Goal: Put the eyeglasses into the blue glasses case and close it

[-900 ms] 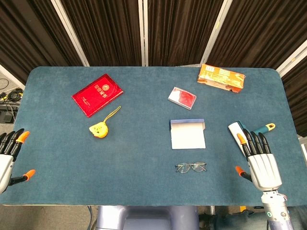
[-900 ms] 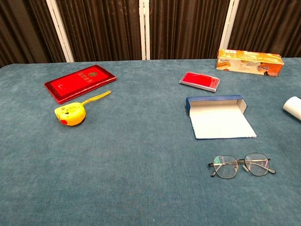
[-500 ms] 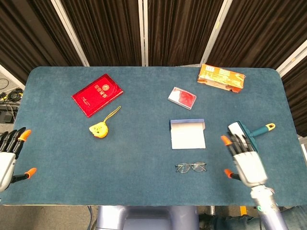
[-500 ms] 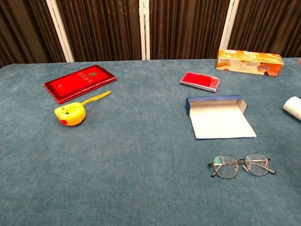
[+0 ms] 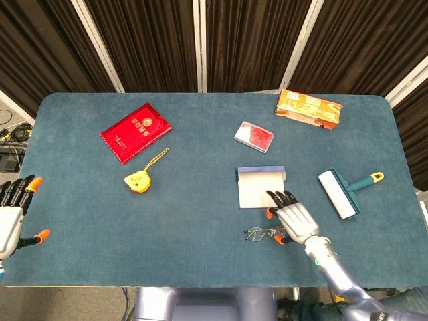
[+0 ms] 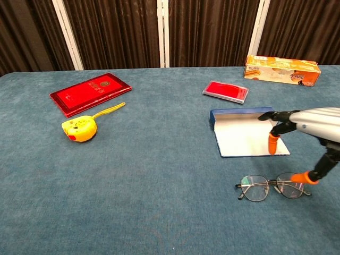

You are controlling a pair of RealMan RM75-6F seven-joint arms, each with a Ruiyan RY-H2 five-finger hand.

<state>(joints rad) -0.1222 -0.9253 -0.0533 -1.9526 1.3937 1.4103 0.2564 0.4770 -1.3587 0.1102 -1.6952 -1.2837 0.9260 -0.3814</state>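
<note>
The eyeglasses (image 5: 265, 233) (image 6: 272, 187) lie folded on the blue cloth near the table's front edge. Just behind them the blue glasses case (image 5: 261, 186) (image 6: 246, 133) lies open, its pale inside facing up. My right hand (image 5: 293, 219) (image 6: 303, 130) hovers over the right half of the glasses and the case's near right corner, palm down, fingers spread and holding nothing. My left hand (image 5: 12, 215) stays at the far left table edge, fingers apart and empty; the chest view does not show it.
A lint roller (image 5: 342, 191) lies right of the case. A red booklet (image 5: 136, 132) and a yellow tape measure (image 5: 138, 180) sit left of centre. A small red pouch (image 5: 254, 136) and an orange box (image 5: 308, 108) are at the back.
My right hand has swept left from beside the lint roller to above the glasses and case corner, uncovering the roller. My left hand has drifted slightly down and forward.
</note>
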